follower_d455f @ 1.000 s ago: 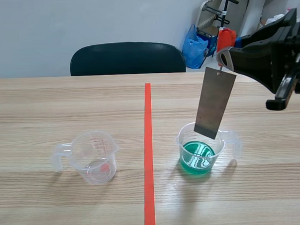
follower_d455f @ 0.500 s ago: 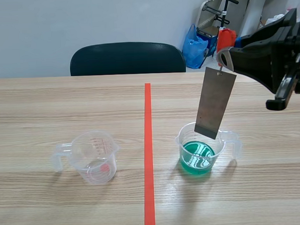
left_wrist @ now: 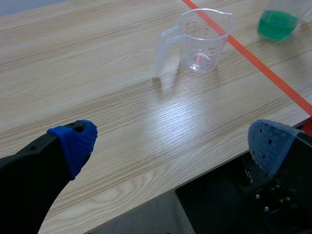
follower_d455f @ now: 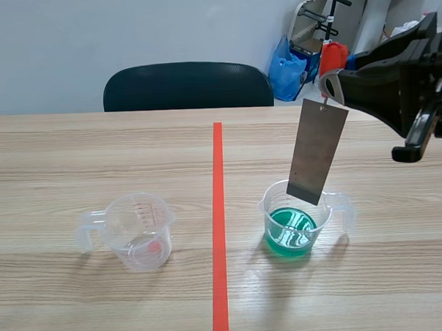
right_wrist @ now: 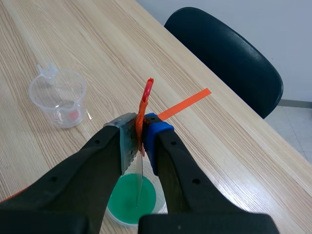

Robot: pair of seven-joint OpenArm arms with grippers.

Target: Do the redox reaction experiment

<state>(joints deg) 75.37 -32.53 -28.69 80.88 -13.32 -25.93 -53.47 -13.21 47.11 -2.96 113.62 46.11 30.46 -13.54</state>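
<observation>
The right pincer [right_wrist: 140, 134] is clamped on an orange tab [right_wrist: 145, 100]. The metal plate [follower_d455f: 317, 151] hangs from it over the cup of green liquid [follower_d455f: 297, 221] on the worktop [follower_d455f: 96, 156]. It should go straight down, clear of the wall. The left pincer [left_wrist: 173, 142] gapes wide, empty.

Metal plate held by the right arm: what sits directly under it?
A clear measuring cup holding green liquid stands under the hanging metal plate. The plate's lower edge covers part of the cup's far rim, so whether it reaches inside cannot be seen.
</observation>
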